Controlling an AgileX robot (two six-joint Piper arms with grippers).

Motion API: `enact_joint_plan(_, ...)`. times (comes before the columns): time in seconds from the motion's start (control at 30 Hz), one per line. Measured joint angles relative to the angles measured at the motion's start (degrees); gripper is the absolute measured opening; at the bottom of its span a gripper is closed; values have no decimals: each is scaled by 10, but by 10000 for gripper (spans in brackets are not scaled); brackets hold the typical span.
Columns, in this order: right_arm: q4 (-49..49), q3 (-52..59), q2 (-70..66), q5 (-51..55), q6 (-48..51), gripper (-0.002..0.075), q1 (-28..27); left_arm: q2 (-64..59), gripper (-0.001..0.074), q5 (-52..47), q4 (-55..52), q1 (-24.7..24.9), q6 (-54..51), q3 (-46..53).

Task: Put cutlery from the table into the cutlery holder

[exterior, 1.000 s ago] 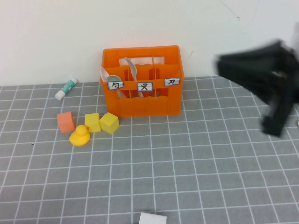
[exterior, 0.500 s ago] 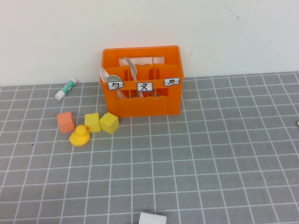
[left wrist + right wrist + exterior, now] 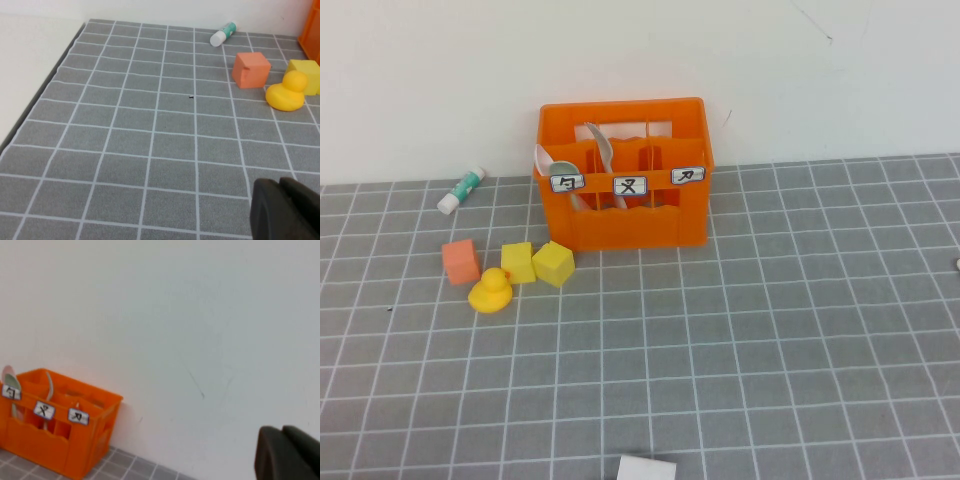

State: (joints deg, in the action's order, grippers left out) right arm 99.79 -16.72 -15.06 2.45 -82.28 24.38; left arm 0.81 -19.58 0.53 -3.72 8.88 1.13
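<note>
High view looks down at the orange crate (image 3: 623,180); right wrist view shares it.

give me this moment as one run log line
cutlery: standing in cutlery holder | table: no cutlery seen | left gripper: shut, empty, low over table | right gripper: shut, empty, raised

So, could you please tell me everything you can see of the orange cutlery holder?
The cutlery holder is a bright orange plastic crate with slotted sides and inner dividers, standing upright on the gridded grey table close to the white wall. Three small white labels with black characters run along its front. A mint-green spoon leans in the leftmost compartment, and a pale utensil stands in the next. Neither gripper touches it; both are shut and away.
</note>
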Motion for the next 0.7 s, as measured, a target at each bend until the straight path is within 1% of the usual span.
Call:
enact_joint_plan(0.07, -41, 11, 4, 8, 38, -1, 0, 0, -1, 0, 0, 0, 1, 0)
enact_joint_plan(0.1, -90, 15, 4, 15, 86, -1, 0, 0, -1, 0, 0, 0, 1, 0)
enact_joint_plan(0.17, -244, 24, 4, 56, 242, -1, 0, 0, -1, 0, 0, 0, 1, 0)
enact_joint_plan(0.2, -319, 25, 4, 94, 319, -1, 0, 0, -1, 0, 0, 0, 1, 0)
enact_joint_plan(0.27, -499, 23, 4, 196, 503, -1, 0, 0, -1, 0, 0, 0, 1, 0)
enact_joint_plan(0.33, -601, 25, 4, 273, 601, -1, 0, 0, -1, 0, 0, 0, 1, 0)
enact_joint_plan(0.4, -636, 30, 9, 303, 641, -1, -2, 0, -1, 0, 0, 0, 1, 0)
enact_joint_plan(0.5, -650, 40, 22, 312, 663, -1, -21, 0, -1, 0, 0, 0, 1, 0)
enact_joint_plan(0.6, -654, 55, 44, 307, 669, -1, -55, 0, -1, 0, 0, 0, 1, 0)
enact_joint_plan(0.7, -659, 74, 71, 280, 669, -1, -105, 0, -1, 0, 0, 0, 1, 0)
